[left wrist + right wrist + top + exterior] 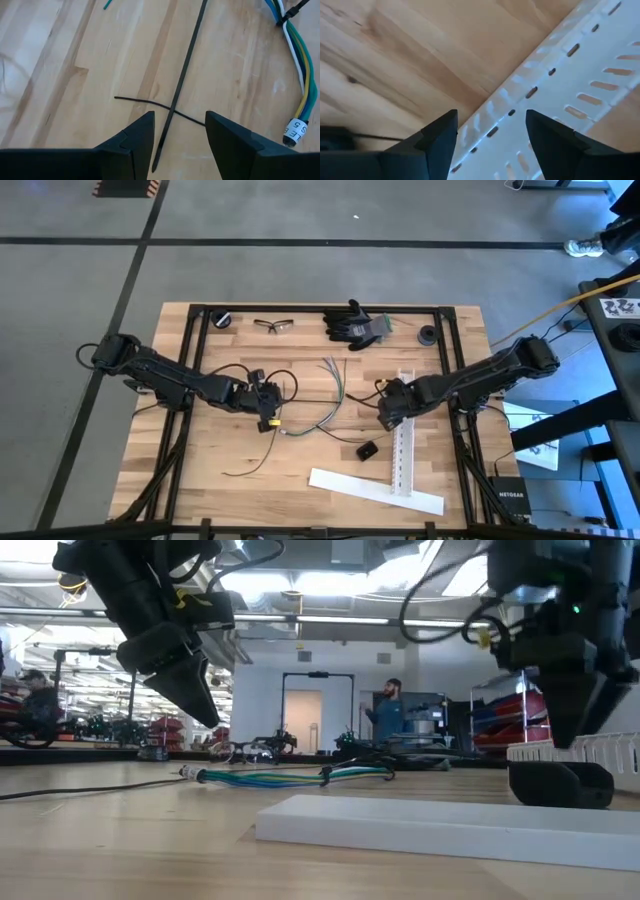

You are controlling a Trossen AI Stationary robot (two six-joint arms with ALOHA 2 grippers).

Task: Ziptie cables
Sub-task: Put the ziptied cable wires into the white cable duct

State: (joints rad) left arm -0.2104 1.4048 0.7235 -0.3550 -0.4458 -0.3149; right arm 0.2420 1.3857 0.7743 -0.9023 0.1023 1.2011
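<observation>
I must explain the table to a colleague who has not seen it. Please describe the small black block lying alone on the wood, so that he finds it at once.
Start from the perforated white strip that runs down the right half of the wooden table. Just to its left, below the right gripper, lies the small black block. It is short and boxy, unlike the thin cables and zipties nearby.

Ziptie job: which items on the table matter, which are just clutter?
Job:
- thin pale blue, green and white cables
- stiff black plastic ziptie
- white perforated strip

Clutter:
- black gloves
- clear safety glasses
- small black box
</observation>
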